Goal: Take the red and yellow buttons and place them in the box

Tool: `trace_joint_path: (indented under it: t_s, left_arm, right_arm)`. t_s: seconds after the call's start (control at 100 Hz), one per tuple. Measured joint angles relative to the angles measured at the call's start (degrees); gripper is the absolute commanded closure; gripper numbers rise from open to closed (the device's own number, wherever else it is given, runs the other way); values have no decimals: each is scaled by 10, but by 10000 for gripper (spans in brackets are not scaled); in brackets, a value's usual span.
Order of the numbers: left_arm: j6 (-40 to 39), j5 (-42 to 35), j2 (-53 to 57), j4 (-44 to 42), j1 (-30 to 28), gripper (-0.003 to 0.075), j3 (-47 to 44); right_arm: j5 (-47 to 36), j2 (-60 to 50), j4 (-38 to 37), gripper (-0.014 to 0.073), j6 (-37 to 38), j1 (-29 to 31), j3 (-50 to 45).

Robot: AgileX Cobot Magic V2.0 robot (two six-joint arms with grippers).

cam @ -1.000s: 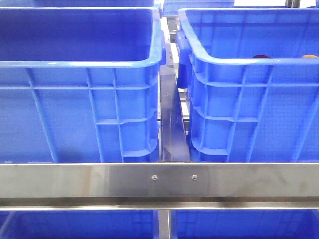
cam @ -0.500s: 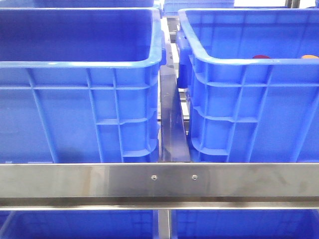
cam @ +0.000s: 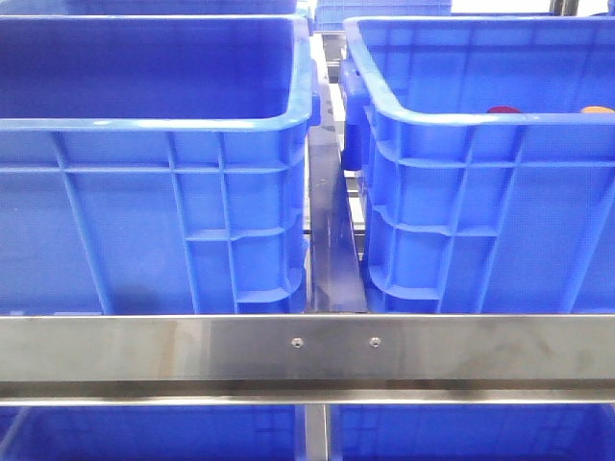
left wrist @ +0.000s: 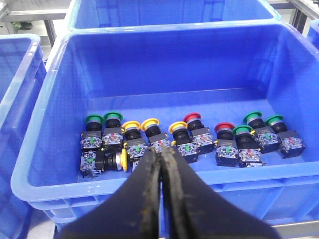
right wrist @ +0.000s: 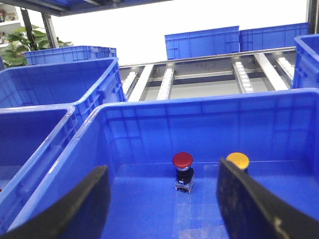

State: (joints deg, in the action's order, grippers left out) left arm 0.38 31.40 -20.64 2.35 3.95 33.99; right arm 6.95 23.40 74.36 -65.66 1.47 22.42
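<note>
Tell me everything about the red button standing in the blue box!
The glossy red mushroom-topped push button stands upright on the floor of the big bright-blue plastic crate, near its far wall. Under the round red cap sits a black collar, then a small grey contact block that rests on the crate floor. An orange-yellow round-topped button stands beside it, apart from it. Nothing grips the red one; the right gripper has open fingers.

The left gripper point(left wrist: 161, 158) has its jaws pressed together, the two dark fingers point(left wrist: 148, 174) meeting at their tips with nothing between them. The right gripper point(right wrist: 162, 199) has its jaws spread wide apart and empty.
</note>
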Motion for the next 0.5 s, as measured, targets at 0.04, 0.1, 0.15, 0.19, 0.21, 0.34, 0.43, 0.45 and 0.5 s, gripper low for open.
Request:
trace_joint_path:
  t_s: [0.04,0.1,0.15,0.19,0.21,0.34,0.43,0.45,0.5]
  left_arm:
    - [0,0,0,0,0,739,0]
    - [0,0,0,0,0,739,0]
    - [0,0,0,0,0,739,0]
    - [0,0,0,0,0,739,0]
    - [0,0,0,0,0,739,0]
    - [0,0,0,0,0,739,0]
    - [0,0,0,0,0,739,0]
    - [0,0,0,0,0,739,0]
    - [0,0,0,0,0,739,0]
  right_arm:
    - [0,-1,0,245,0,0,0]
    - [0,-1,0,335,0,0,0]
    - [0,-1,0,419,0,0,0]
    - [0,-1,0,489,0,0,0]
    - [0,-1,0,523,0,0,0]
    - [0,-1,0,662,0,0,0]
    - [1,-1,0,662,0,0,0]
    - [1,-1,0,662,0,0,0]
    - [1,-1,0,662,0,0,0]
